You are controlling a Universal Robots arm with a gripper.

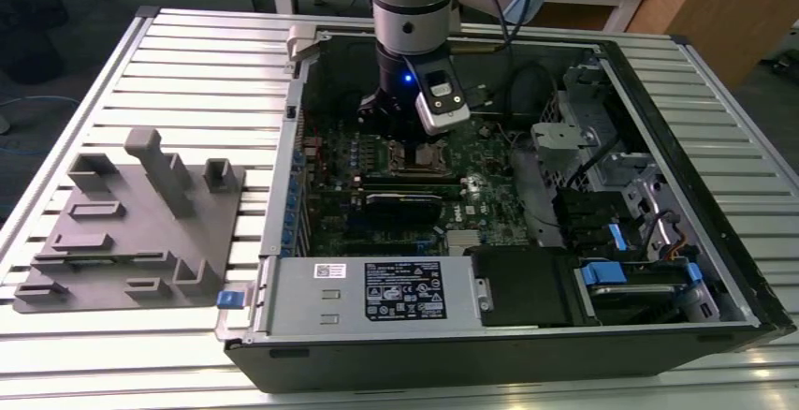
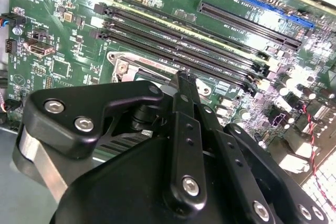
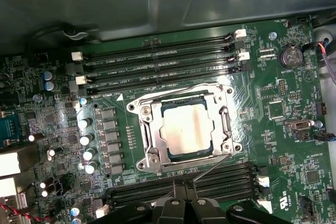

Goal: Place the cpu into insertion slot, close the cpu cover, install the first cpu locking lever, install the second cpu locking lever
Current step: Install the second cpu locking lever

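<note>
One step looks complete: the cpu point(image 3: 187, 128) sits in the insertion slot point(image 3: 149, 157) under the closed cpu cover point(image 3: 227, 125), while the gripper point(image 3: 181, 199), fingers together, hovers near a still-raised locking lever point(image 3: 210, 170) that needs pressing down and hooking.

Slatted metal desk point(image 1: 187, 64) carries open PC case point(image 1: 500, 354) w/ grey fixture block point(image 1: 138, 232) beside it, exterior view's left.

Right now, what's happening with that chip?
Gripper low over the board. Cpu seated in insertion slot, cpu cover closed around it. Nothing blocking.
</note>
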